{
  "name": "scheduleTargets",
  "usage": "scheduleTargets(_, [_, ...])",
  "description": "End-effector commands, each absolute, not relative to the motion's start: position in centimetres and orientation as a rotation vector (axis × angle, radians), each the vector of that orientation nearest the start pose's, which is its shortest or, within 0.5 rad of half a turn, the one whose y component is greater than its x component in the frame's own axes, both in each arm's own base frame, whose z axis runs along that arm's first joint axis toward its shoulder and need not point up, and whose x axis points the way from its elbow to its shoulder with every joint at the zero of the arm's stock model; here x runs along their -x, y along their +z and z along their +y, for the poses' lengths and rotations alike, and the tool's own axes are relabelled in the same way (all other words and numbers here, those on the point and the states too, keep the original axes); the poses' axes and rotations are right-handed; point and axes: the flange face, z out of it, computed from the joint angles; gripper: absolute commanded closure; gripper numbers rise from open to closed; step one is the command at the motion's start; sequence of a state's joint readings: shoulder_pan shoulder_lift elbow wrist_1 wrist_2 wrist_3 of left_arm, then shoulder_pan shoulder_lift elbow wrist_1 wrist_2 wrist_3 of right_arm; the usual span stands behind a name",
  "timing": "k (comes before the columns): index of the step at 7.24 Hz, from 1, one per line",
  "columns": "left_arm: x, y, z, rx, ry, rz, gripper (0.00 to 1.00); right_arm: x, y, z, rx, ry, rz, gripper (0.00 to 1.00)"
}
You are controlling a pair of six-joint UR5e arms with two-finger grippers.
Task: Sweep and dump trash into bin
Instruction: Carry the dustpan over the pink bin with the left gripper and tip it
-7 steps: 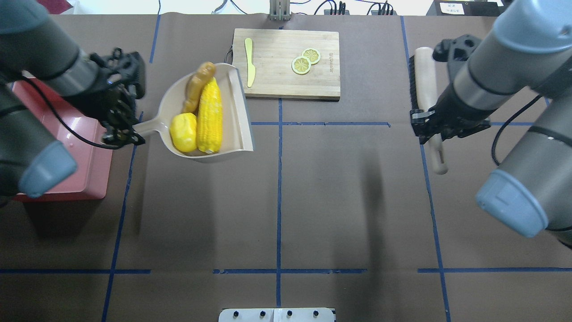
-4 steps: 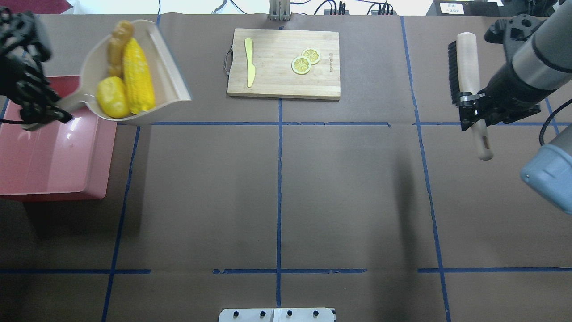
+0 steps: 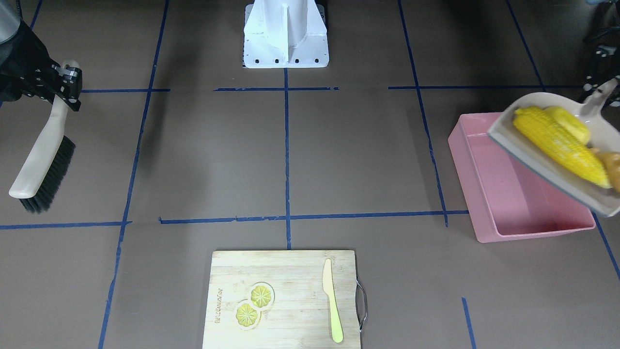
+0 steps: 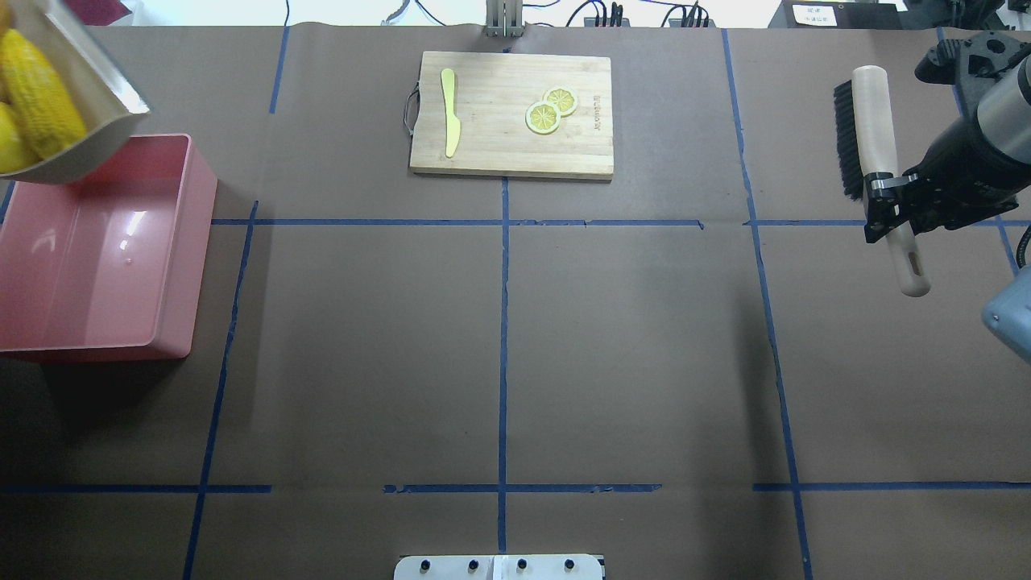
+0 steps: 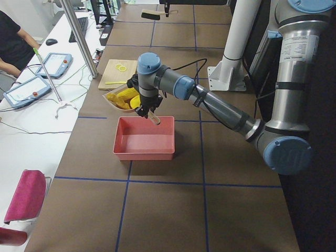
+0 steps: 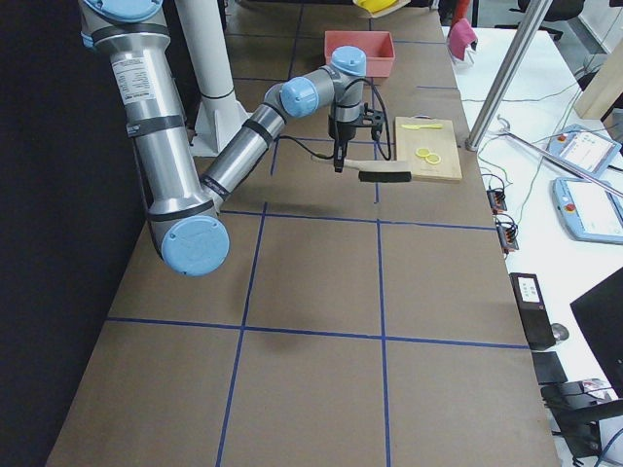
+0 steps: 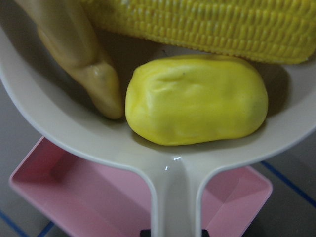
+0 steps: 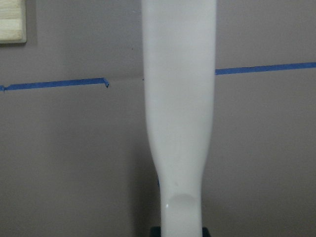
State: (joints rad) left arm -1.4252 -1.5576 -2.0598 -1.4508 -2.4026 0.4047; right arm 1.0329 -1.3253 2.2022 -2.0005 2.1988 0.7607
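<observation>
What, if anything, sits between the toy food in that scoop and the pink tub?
Nothing visible does. The dustpan with the corn cob, potato lump and ginger root hangs above one end of the bin, which is open and empty. Only the pan itself holds them.

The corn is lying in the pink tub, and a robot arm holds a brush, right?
No. The corn lies in the dustpan, held above the pink tub; the front-facing view shows it. A robot arm does hold the brush.
</observation>
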Motion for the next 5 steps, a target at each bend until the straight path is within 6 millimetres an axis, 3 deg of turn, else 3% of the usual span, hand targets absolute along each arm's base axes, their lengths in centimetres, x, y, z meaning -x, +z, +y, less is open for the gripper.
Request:
scheduleTargets(1, [2.6, 48.1, -43.4, -0.391, 0.595, 0.78, 1.0, 18.0, 30.3, -44.9, 0.03, 0.071, -0.754, 1.0])
scheduleTargets(2, [4.1, 49.8, -42.1, -0.394, 0.609, 0.764, 1.0, 18.0, 30.7, -44.8, 0.036, 0.074, -0.75, 1.0])
scheduleTargets(3, [4.2, 49.8, -41.9, -0.401, 0.622, 0.753, 1.0, 17.9, 31.1, -44.7, 0.041, 0.069, -0.747, 1.0])
scheduleTargets(5, [5.5, 50.7, -42.7, -0.349, 0.635, 0.477, 1.0, 17.9, 31.4, -44.4, 0.056, 0.067, -0.755, 1.0])
